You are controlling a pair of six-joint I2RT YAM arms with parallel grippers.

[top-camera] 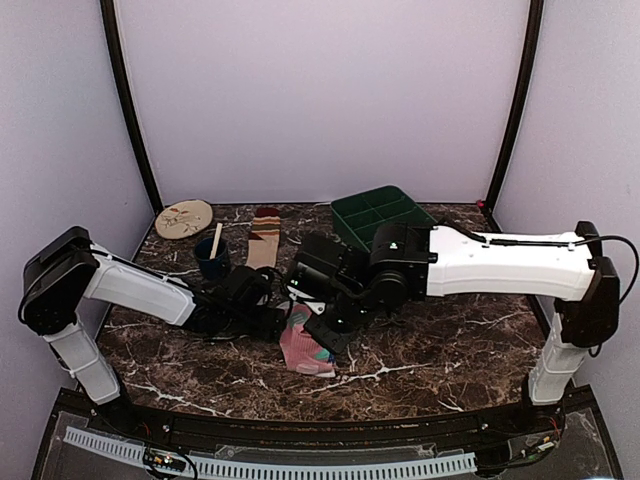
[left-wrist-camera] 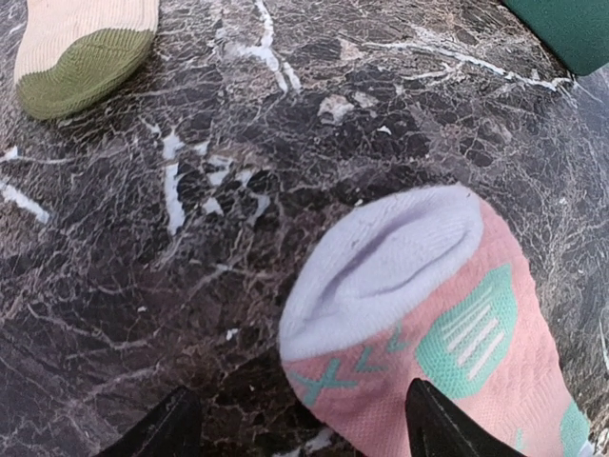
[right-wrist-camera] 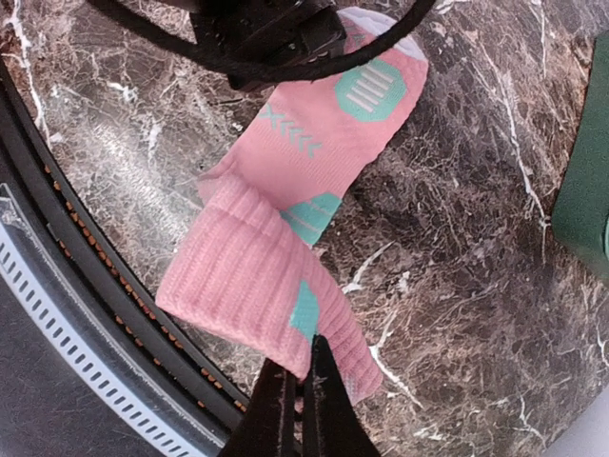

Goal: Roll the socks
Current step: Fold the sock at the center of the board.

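The right gripper (right-wrist-camera: pixel 297 405) has its fingers pressed together on the ribbed cuff edge of the pink sock (right-wrist-camera: pixel 319 143). It appears to pinch a thin fold, though the tips hide how much fabric they hold. The cuff is turned over toward the sock's middle. The left gripper (left-wrist-camera: pixel 304 428) hangs spread over the white toe end, not gripping it. This sock lies near the front of the desk (right-wrist-camera: pixel 457 286); the tan sock (top-camera: pixel 264 240) lies well apart, toward the back. To roll well, I judge the right gripper should carry the cuff low and straight along the sock while the left pins the toe against sliding.
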